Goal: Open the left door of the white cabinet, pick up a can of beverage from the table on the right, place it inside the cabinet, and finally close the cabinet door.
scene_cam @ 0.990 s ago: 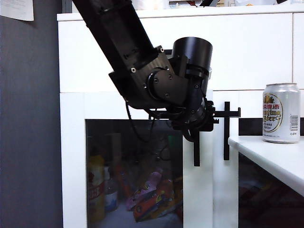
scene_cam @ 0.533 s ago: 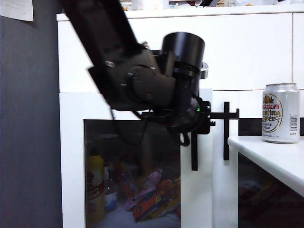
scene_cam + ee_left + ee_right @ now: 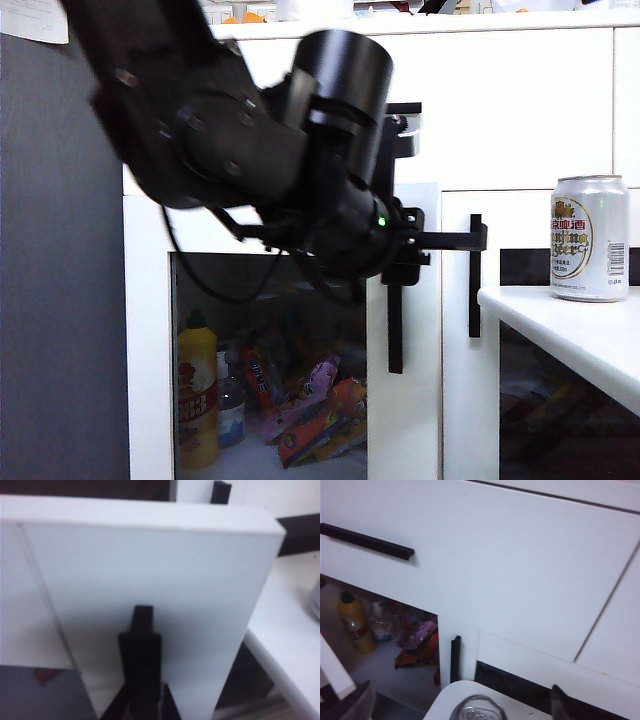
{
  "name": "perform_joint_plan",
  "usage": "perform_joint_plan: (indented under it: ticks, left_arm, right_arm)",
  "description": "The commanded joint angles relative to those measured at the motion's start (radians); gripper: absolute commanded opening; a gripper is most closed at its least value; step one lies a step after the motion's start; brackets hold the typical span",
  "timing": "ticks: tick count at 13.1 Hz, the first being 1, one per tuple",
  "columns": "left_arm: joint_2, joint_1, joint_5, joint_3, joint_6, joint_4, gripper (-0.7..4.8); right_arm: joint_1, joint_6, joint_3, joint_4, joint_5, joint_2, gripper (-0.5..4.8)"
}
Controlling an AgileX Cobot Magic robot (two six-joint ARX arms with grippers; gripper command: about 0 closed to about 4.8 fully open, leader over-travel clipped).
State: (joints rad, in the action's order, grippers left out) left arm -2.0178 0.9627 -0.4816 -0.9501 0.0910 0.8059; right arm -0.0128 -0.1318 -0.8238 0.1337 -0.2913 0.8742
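Note:
The left door (image 3: 405, 400) of the white cabinet (image 3: 500, 110) stands slightly ajar. My left gripper (image 3: 400, 250) is shut on its vertical black handle (image 3: 395, 330). In the left wrist view the door's white face (image 3: 150, 570) fills the frame, with my left gripper (image 3: 144, 705) clamped on the handle (image 3: 141, 645). The can of beverage (image 3: 590, 238) stands upright on the table (image 3: 560, 330) at the right. My right gripper (image 3: 460, 702) hangs open above the can's top (image 3: 479, 709), its fingers wide on either side and apart from it.
Inside the cabinet stand a yellow bottle (image 3: 197, 400) and several snack packets (image 3: 310, 410). The right door's handle (image 3: 476, 275) is just beside the left door's edge. A black drawer handle (image 3: 367, 541) runs across the drawer front. A grey wall (image 3: 60, 300) borders the cabinet's left.
My left arm has drawn back toward the camera and leftward, still shut on the handle. The left door has swung a little further out. The can and right gripper have not moved.

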Motion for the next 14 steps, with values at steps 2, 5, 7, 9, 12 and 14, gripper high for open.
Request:
perform_joint_plan:
  ticks: [2, 5, 7, 9, 12, 14]
  left_arm:
    - [0.063, 0.021, 0.026, 0.031, -0.005, -0.066, -0.05]
    - [0.103, 0.021, 0.026, 0.031, -0.005, -0.065, -0.05]
    - [0.11, 0.021, 0.027, 0.032, -0.005, -0.065, -0.05]
    - [0.117, 0.021, 0.026, 0.032, -0.005, -0.067, -0.05]
    - [0.151, 0.021, 0.027, 0.034, -0.005, -0.065, -0.05]
    - [0.168, 0.022, 0.026, 0.034, -0.005, -0.066, -0.05]
  right_arm:
    - [-0.008, 0.005, -0.003, -0.011, -0.035, 0.002, 4.79]
    - [-0.031, 0.005, -0.003, -0.029, -0.052, 0.032, 4.79]
    - [-0.032, 0.004, -0.003, -0.034, -0.049, 0.051, 4.79]
    - [-0.029, -0.017, -0.003, -0.036, -0.011, 0.071, 4.79]
    - [-0.029, -0.04, -0.003, -0.003, 0.092, 0.104, 4.79]
    - [-0.029, -0.047, -0.003, 0.008, 0.091, 0.115, 4.79]
